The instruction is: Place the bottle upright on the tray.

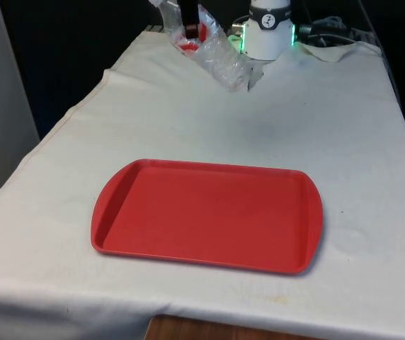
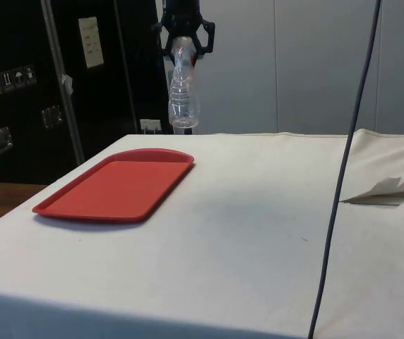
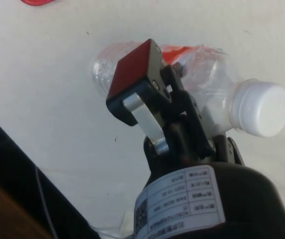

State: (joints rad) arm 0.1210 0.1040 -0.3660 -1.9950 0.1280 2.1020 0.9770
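You have the white cloth-covered table (image 1: 344, 127) under everything, and on it the red tray (image 1: 206, 216) is your landmark. The tray lies flat with its raised rim all round, and nothing rests on it. In the side view the tray (image 2: 114, 185) sits toward the dark cabinets (image 2: 61, 85), with bare cloth stretching away from it on the other side.

Beyond the tray's far edge, well apart from it and up in the air, you see the clear plastic bottle (image 1: 217, 53). It does not touch the cloth. In the front view it hangs tilted, its lower end slanting toward the front view's right. In the side view the bottle (image 2: 183, 95) looks close to vertical, with its neck up between the fingers and its base hanging above the level of the tray's far end.

The gripper (image 2: 183, 42) is clamped on the bottle near its upper part. In the wrist view a red-padded finger (image 3: 132, 69) presses against the clear wall of the bottle (image 3: 207, 94), just beside a red label (image 3: 180, 52). The white cap (image 3: 262, 109) sticks out past the fingers, still screwed on.

A thin dark cable (image 2: 347, 169) crosses the side view, nearer the camera than the tray.
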